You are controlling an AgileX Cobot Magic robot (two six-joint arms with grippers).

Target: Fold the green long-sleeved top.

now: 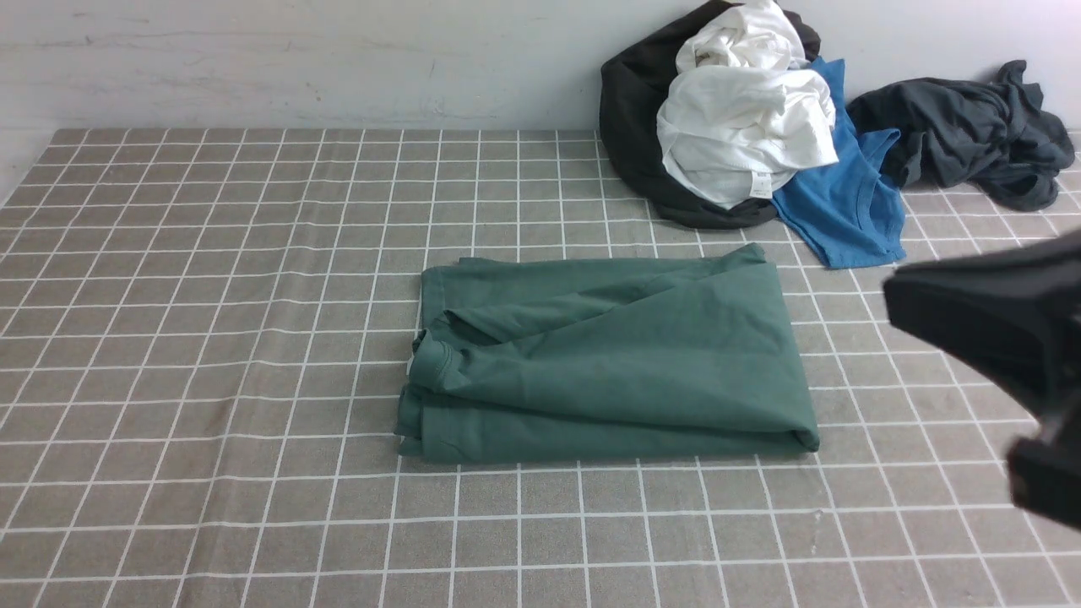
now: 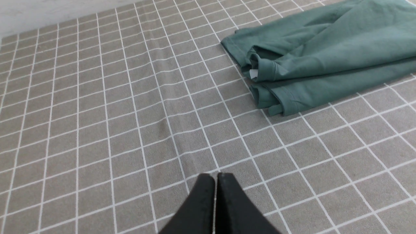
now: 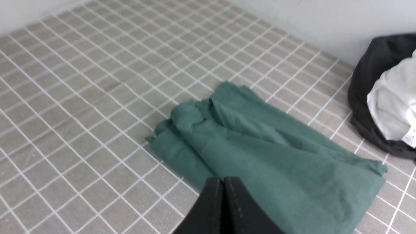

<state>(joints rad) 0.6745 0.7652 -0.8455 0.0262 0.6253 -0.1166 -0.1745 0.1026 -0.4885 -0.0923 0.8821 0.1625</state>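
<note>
right hand (image 3: 223,179): closed, empty | left hand (image 2: 215,175): closed, empty | green top (image 1: 608,363): folded rectangle

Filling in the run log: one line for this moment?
green top: folded, flat on table | left gripper: shut, empty | right gripper: shut, empty, to the right of top

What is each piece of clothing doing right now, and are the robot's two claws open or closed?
Dark green cotton long-sleeved top: folded into a flat rectangle, lying free.
White crumpled shirt: heaped on the pile.
Bright blue T-shirt: unfolded, partly under the white one.
Dark grey garment: bunched up.
Left gripper: shut, empty.
Right gripper: shut, empty.
</note>
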